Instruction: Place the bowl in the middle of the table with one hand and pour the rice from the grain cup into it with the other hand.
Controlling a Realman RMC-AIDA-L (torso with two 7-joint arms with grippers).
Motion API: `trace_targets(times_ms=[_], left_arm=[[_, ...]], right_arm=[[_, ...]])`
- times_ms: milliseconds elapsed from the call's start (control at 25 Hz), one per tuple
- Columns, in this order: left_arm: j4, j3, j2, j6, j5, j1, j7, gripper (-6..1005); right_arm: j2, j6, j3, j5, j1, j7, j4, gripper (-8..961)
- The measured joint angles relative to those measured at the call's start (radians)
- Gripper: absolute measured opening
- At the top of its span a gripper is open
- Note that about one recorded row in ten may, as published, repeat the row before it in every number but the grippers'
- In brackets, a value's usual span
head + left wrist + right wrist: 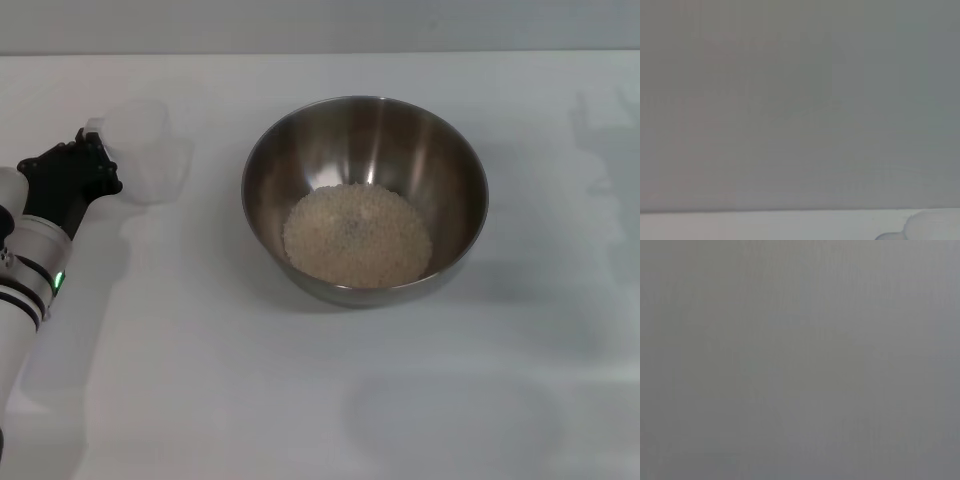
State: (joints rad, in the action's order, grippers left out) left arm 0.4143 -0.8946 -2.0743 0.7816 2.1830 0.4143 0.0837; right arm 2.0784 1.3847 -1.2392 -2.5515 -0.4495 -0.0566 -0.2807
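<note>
The steel bowl (365, 150) stands in the middle of the white table (300, 400). A round heap of pale rice (357, 235) lies in its bottom. The clear grain cup (148, 150) stands upright on the table to the left of the bowl and looks empty. My left gripper (92, 155) is right beside the cup, at its handle side; I cannot tell whether it touches the cup. In the left wrist view a pale rounded shape (927, 226) shows at the edge, possibly the cup. The right gripper is out of view.
The left arm (30, 270) reaches in from the near left edge. The right wrist view shows only plain grey. The left wrist view shows a grey wall above a strip of the white table (765, 225).
</note>
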Motion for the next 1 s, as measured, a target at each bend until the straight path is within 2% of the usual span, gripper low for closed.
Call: trace_targets(times_ms=[480, 920, 1000], left_arm=[[-0.011, 0.020, 0.005, -0.019, 0.004, -0.009, -0.094, 116], [0.012, 0.027, 0.007, 0.003, 0.013, -0.046, -0.121, 296], [0.057, 0.028, 0.010, 0.038, 0.038, -0.117, -0.122, 368]], right_arm=[[-0.003, -0.003, -0.005, -0.003, 0.002, 0.000, 0.003, 506], [-0.005, -0.003, -0.005, -0.004, -0.001, 0.000, 0.014, 506], [-0.005, -0.004, -0.006, -0.004, -0.002, -0.002, 0.014, 506]])
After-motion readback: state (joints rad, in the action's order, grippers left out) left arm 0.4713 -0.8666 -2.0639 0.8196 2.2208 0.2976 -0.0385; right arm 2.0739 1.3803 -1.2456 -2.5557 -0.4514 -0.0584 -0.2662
